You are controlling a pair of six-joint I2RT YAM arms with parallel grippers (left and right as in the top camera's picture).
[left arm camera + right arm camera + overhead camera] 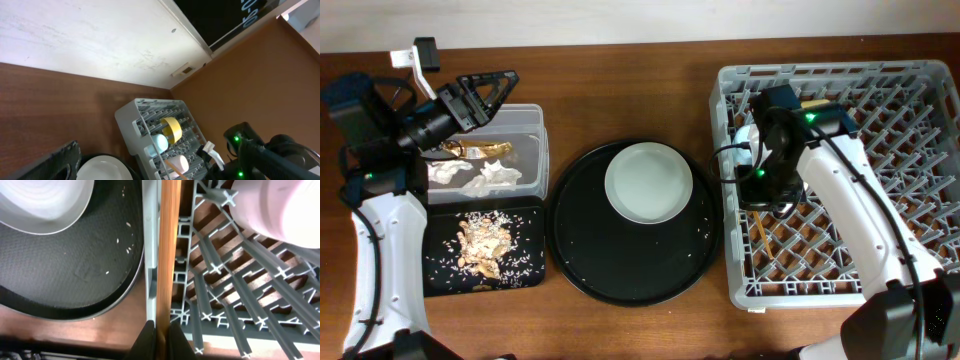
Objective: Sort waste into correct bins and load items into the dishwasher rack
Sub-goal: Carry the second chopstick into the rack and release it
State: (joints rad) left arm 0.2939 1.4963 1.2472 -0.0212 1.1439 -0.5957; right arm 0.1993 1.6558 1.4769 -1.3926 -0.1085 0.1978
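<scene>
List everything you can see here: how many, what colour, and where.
rack: one, light grey, right side
yellow bowl: one, yellow, on edge in rack
blue cup: one, light blue, in rack
pink cup: one, pale pink, in rack
chopstick: one seen, wooden, along rack's left edge
round tray: one, black, centre
plate: one, grey-white, on round tray
tub: one, clear, back left
foil wrapper: one, gold, in tub
tissue wads: a few, white, in tub
small tray: one, black, front left
food scraps: one pile, tan with white grains, in small tray
left tool: one, black, open, over tub
right tool: one, black, shut on chopstick
</scene>
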